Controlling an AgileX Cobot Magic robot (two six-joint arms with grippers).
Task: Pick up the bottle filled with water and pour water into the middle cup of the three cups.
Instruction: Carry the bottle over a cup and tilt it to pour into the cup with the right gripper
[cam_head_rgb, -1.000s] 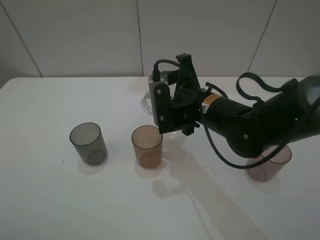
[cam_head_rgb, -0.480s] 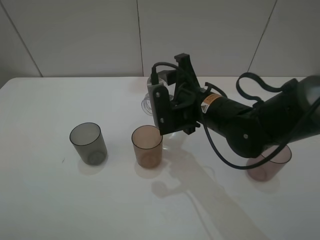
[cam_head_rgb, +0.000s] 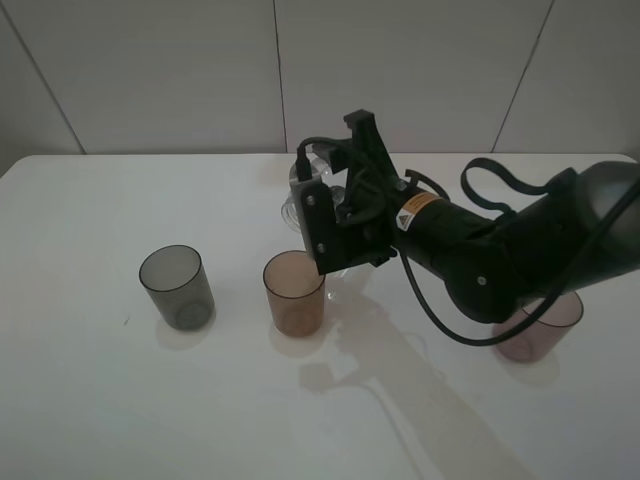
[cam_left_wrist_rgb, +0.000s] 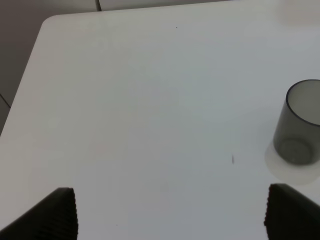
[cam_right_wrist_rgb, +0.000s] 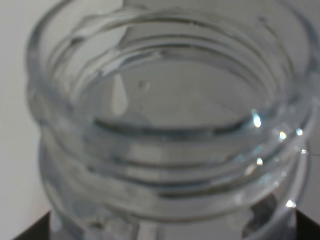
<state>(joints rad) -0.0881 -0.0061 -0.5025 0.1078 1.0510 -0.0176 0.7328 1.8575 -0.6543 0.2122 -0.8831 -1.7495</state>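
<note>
My right gripper (cam_head_rgb: 338, 225) is shut on the clear bottle (cam_head_rgb: 297, 205), held tilted above the table just behind and to the right of the amber middle cup (cam_head_rgb: 295, 293). In the right wrist view the bottle's open threaded neck (cam_right_wrist_rgb: 165, 125) fills the picture, and the water inside is hard to make out. No stream of water shows. The smoky grey cup (cam_head_rgb: 177, 287) stands to the left, and the mauve cup (cam_head_rgb: 545, 330) to the right, partly behind my right arm. My left gripper (cam_left_wrist_rgb: 170, 215) is open over bare table, with the grey cup (cam_left_wrist_rgb: 300, 130) off to one side.
The white table (cam_head_rgb: 90, 400) runs to a pale panelled wall at the back. The table's far corner and edge (cam_left_wrist_rgb: 42, 25) show in the left wrist view. My right arm's dark bulk lies across the right half of the table.
My right gripper has tilted slightly with the bottle, bringing more of the bottle into sight. The cups have not moved.
</note>
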